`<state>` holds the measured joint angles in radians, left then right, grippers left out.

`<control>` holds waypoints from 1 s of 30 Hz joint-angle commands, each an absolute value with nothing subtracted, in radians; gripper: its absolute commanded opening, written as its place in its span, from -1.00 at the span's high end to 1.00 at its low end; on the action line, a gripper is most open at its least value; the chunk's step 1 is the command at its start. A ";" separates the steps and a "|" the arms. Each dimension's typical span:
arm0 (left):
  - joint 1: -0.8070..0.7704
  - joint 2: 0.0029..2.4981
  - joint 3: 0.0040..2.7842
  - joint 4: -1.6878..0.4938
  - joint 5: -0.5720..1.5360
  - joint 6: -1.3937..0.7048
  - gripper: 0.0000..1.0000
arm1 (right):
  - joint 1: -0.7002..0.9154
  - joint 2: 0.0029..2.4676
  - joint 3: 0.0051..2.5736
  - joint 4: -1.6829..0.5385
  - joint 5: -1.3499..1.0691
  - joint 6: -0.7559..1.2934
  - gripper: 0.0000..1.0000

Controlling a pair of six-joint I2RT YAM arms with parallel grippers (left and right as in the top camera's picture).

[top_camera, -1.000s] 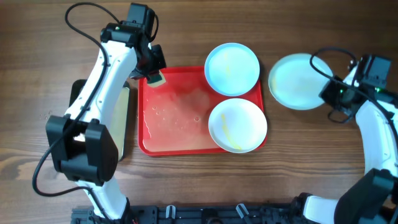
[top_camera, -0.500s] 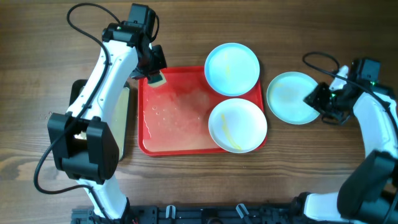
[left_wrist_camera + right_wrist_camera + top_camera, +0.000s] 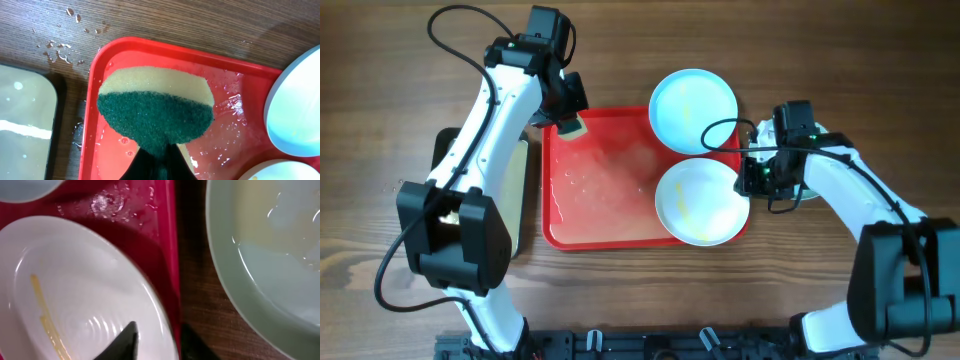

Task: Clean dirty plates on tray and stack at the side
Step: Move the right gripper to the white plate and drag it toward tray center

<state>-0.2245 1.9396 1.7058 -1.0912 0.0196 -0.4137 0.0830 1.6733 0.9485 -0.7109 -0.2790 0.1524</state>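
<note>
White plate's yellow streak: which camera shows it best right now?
Right wrist. The white plate fills the left of that view, and the yellow streak reads clearly near its left side. Overhead shows the whole plate on the red tray but the streak only faintly. Left wrist catches just a sliver of its rim.

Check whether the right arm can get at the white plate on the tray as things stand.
Probably yes. The right gripper hangs open astride the rim of the white plate, with nothing lying between them.

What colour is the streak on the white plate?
Yellow-orange: a thin streak across the white plate, clearest in the right wrist view.
</note>
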 commanded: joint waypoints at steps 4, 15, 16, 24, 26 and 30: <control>-0.225 1.946 1.720 -1.088 0.009 -0.431 0.92 | 0.087 1.696 0.938 -0.719 -0.259 0.147 0.91; -0.225 1.946 1.720 -1.088 0.009 -0.431 0.92 | 0.388 1.621 0.998 -0.708 -0.270 0.429 0.91; -0.225 1.946 1.720 -1.088 0.009 -0.431 0.92 | 0.427 1.626 1.007 -0.664 -0.270 0.492 0.91; -0.226 1.946 1.720 -1.092 0.009 -0.431 0.92 | 0.576 1.882 1.095 -0.415 -0.253 0.674 0.90; -0.225 1.946 1.720 -1.092 0.009 -0.431 0.92 | 0.575 1.892 1.186 -0.477 -0.228 0.604 0.41; -0.225 1.946 1.720 -1.091 0.009 -0.431 0.92 | 0.572 1.892 1.317 -0.560 -0.178 0.553 0.10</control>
